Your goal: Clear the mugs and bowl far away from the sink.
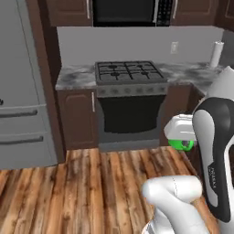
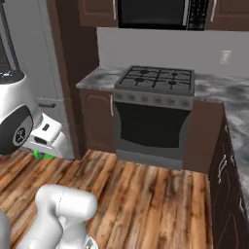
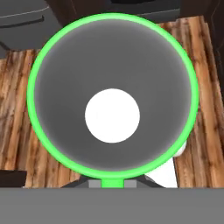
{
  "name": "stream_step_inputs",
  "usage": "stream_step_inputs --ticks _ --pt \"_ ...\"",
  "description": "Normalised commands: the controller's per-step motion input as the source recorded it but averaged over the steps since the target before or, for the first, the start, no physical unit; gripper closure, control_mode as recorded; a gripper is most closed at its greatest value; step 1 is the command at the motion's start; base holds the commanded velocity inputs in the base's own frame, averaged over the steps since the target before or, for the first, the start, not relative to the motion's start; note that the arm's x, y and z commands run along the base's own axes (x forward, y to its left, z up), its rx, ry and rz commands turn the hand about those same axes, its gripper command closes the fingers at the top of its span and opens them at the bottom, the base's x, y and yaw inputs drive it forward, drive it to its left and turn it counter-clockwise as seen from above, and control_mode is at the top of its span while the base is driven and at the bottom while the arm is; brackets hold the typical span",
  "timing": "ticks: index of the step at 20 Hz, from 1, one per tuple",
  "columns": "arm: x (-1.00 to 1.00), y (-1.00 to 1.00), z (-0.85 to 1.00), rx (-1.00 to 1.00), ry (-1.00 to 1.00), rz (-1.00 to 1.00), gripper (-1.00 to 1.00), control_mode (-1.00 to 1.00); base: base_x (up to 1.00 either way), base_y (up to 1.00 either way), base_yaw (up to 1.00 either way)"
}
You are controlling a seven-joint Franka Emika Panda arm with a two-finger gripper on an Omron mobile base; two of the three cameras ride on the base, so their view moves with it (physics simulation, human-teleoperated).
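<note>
Holding the green mug up in the air over the wood floor, gripper clamped on its handle, stove and grey marble counter behind.

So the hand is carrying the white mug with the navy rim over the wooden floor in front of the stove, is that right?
Not quite: the hand is carrying the green mug, as the hand view's bright green rim shows. It is over the wooden floor in front of the stove.

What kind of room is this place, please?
A home kitchen, it seems: a gas stove with an oven below, a microwave above it, marbled counters on dark wood cabinets, and a grey refrigerator at the left.
</note>
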Motion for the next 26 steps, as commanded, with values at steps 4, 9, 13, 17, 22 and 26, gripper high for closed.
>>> stream_step_inputs --ticks 4,9,13,17,22,26 --pt "0.00 0.00 0.00 0.00 0.00 0.00 1.00 1.00 0.00 0.00 1.00" --pt "0.00 0.00 0.00 0.00 0.00 0.00 1.00 1.00 0.00 0.00 1.00" --pt "0.00 0.00 0.00 0.00 0.00 0.00 1.00 1.00 0.00 0.00 1.00" --pt "0.00 0.00 0.00 0.00 0.00 0.00 1.00 1.00 0.00 0.04 1.00" --pt "0.00 0.00 0.00 0.00 0.00 0.00 1.00 1.00 0.19 0.67 0.79" --pt "0.00 0.00 0.00 0.00 0.00 0.00 1.00 1.00 0.55 1.00 0.44"
